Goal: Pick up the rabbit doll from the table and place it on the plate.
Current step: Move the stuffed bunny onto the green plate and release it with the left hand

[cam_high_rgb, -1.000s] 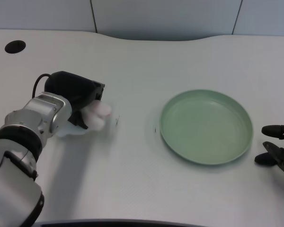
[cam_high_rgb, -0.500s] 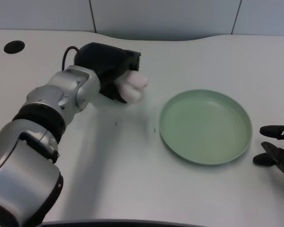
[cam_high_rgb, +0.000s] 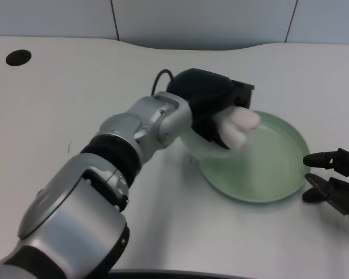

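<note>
White and pale pink, the rabbit doll [cam_high_rgb: 237, 129] sits in the grasp of the left hand [cam_high_rgb: 206, 102], poking out from the black fingers [cam_high_rgb: 212, 129] on the side toward the green plate [cam_high_rgb: 282, 174]. It hangs over the plate's far-left part, just inside the rim, and looks to be clear of the plate's floor, though how high cannot be told from one overhead view. The doll's shape is blurred, so its long axis is hard to read; the visible lump bulges rightward and slightly down in the picture, away from the palm.

The fingers are curled round the doll, holding it closely; only the outer part of the toy shows past them. The silver left forearm [cam_high_rgb: 145, 125] reaches diagonally across the white worktop [cam_high_rgb: 58, 104] from lower left.

My reading is that the carry is nearly done: the doll lies over the plate, so what remains is a short lowering toward the plate's middle and a release.
</note>
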### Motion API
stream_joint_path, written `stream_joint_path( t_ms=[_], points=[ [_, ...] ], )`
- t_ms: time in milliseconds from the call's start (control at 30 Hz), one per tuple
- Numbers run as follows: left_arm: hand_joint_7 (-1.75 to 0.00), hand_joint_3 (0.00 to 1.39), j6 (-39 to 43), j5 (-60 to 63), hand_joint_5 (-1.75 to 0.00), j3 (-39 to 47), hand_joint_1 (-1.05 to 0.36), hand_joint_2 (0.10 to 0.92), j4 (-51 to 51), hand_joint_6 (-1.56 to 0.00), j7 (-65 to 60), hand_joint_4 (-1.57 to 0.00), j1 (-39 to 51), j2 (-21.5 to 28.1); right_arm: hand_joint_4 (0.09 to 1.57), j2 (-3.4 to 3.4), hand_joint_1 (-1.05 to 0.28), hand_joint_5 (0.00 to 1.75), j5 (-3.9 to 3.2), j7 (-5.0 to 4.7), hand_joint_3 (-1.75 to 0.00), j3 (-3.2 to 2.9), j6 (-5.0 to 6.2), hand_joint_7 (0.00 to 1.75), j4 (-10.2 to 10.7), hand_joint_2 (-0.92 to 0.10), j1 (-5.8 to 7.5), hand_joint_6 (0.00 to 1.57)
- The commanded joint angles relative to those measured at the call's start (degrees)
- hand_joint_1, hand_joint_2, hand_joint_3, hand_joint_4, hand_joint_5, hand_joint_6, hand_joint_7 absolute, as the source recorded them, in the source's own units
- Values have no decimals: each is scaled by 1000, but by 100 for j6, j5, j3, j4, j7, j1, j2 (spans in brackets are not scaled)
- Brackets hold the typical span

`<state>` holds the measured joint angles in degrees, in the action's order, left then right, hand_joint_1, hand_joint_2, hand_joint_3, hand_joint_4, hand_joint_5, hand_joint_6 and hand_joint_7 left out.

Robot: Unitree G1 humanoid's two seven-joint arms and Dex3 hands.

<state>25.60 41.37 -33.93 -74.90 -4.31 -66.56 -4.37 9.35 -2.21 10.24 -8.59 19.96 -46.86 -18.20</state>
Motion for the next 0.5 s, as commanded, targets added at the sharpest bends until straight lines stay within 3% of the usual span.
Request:
stream_joint_path(
  t_ms=[33,67,100,133,167,200,300,400,433,467,500],
  points=[
    [-1351,38,53,-48,-1478,0,-146,911,30,-653,-3,-693,-53,-181,798,82,-923,1128,78,-68,-4,72,-102,961,22,-901,70,564],
    [-1345,36,59,-50,-1475,-4,-146,914,28,-657,22,-694,-54,-283,797,107,-925,1126,170,-124,-4,129,-93,963,21,-902,68,562],
    [-1250,25,47,-43,-1351,-15,-155,902,25,-678,42,-707,-59,-382,761,124,-925,1106,226,-153,-5,174,-115,967,44,-903,70,564],
    [-1039,14,25,-31,-1207,-28,-176,892,21,-737,50,-732,-62,-466,745,137,-921,1092,272,-184,-2,211,-127,968,62,-898,73,570],
    [-953,9,5,-26,-1171,-36,-183,888,14,-768,72,-747,-64,-538,745,151,-919,1074,308,-199,-1,247,-147,958,87,-897,82,581],
    [-913,13,17,-13,-1161,-47,-184,900,3,-782,59,-751,-55,-579,736,156,-914,1054,312,-185,-3,267,-160,945,117,-901,94,583],
    [-507,15,52,41,-931,-103,-248,916,-33,-867,-25,-721,-9,-656,734,159,-890,1018,290,-114,-4,294,-87,901,147,-911,132,612],
    [-400,6,32,118,-907,-192,-261,908,-58,-913,-149,-755,34,-673,736,162,-891,1052,295,-100,-3,316,-85,869,195,-915,162,650],
    [-450,5,4,145,-1031,-229,-252,912,-74,-920,-179,-747,48,-672,728,171,-893,1053,319,-109,-3,333,-69,863,210,-916,176,652],
    [-922,5,-41,168,-1351,-258,-244,899,-88,-777,-210,-704,60,-675,728,176,-899,1054,324,-109,-8,343,-70,857,222,-919,186,654],
    [-1214,4,-98,183,-1507,-280,-246,894,-102,-665,-229,-667,71,-680,727,185,-902,1055,333,-113,-11,356,-65,855,229,-920,194,657]
  ],
)
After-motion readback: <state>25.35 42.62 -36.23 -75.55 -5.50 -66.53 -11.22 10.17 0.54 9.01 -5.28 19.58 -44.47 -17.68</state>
